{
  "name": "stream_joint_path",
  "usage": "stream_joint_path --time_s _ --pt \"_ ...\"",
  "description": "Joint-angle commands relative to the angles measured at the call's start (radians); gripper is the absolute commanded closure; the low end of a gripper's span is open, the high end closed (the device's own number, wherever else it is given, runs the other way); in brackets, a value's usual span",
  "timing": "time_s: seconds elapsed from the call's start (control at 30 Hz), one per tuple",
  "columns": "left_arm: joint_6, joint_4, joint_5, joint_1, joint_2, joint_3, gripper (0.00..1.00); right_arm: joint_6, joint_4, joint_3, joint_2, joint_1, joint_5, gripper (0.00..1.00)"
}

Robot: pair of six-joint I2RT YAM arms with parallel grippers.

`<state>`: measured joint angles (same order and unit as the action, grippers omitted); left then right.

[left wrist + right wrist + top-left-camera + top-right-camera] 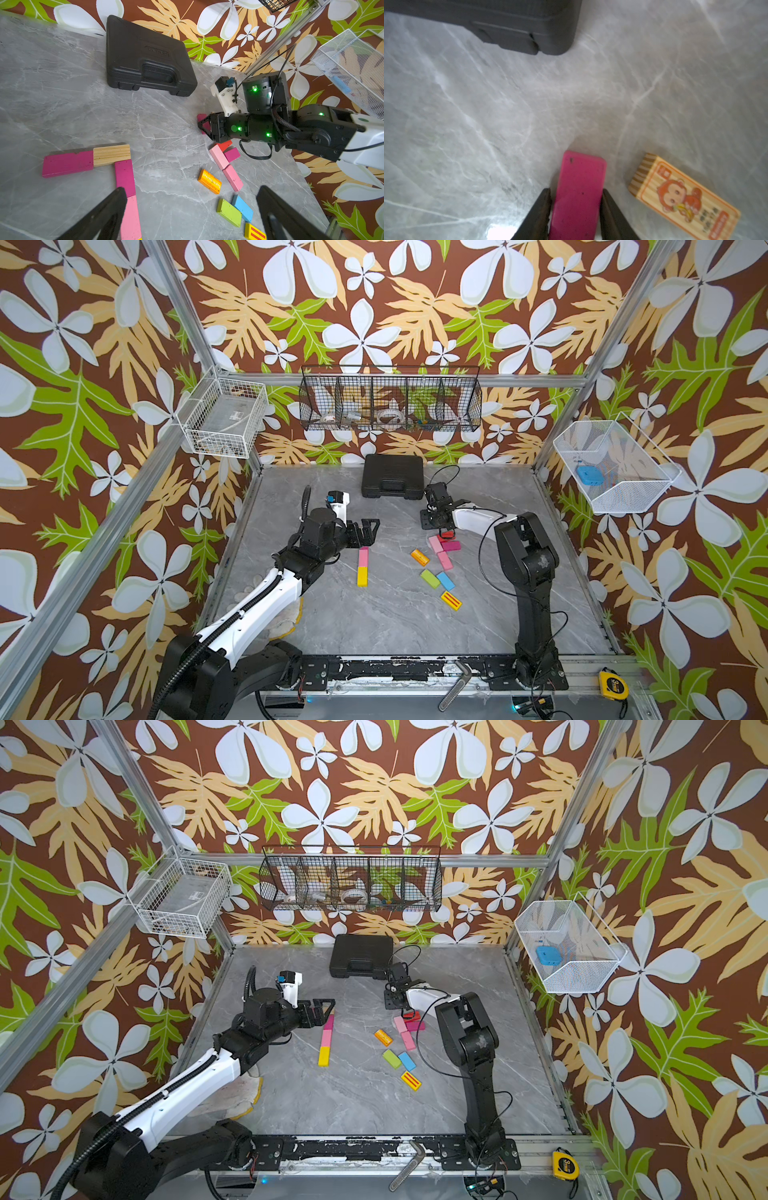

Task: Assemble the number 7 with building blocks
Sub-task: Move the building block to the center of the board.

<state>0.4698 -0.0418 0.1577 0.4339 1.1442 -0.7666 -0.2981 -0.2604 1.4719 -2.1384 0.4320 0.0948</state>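
- My right hand (576, 191) is clamped on a magenta block (581, 172). Its two fingers (544, 207) press against the block's long sides, and the block's free end sticks out past the fingertips.
- I cannot tell whether that block is off the grey desk (488, 114) or resting on it.
- A monkey-picture wood block (683, 197) lies flat just beside the clamped one, not touching it.
- In both top views this hand sits low, between the black case (392, 477) and the loose pile.
- The loose pile starts with a red block (446, 535) at the hand. Farther off are an orange block (419, 557), a green block (430, 578), a blue block (445, 580) and a yellow red-striped block (451, 600).
- My left hand (370, 533) is spread wide and holds nothing. It hangs over the upper end of the stem, well apart from the right hand.
- The figure so far has a top bar (66, 164) of one magenta piece and a plain wood block (112, 154) end to end.
- Its stem (124, 176) runs magenta, pink, then a yellow block (362, 576).
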Motion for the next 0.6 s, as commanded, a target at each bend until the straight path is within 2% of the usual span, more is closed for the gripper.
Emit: stream_joint_path --time_s 0.0,0.23,0.57 --pt "-0.004 -0.017 -0.007 0.001 0.006 -0.010 0.00 0.125 0.005 0.006 0.005 0.002 -0.076 0.64" --pt "-0.013 -0.017 -0.014 0.000 0.006 -0.014 0.00 0.422 -0.051 0.059 0.000 0.047 -0.262 0.64" --pt "-0.016 -0.009 -0.049 0.000 -0.041 -0.010 0.00 0.851 -0.174 0.075 0.012 0.107 -0.409 0.65"
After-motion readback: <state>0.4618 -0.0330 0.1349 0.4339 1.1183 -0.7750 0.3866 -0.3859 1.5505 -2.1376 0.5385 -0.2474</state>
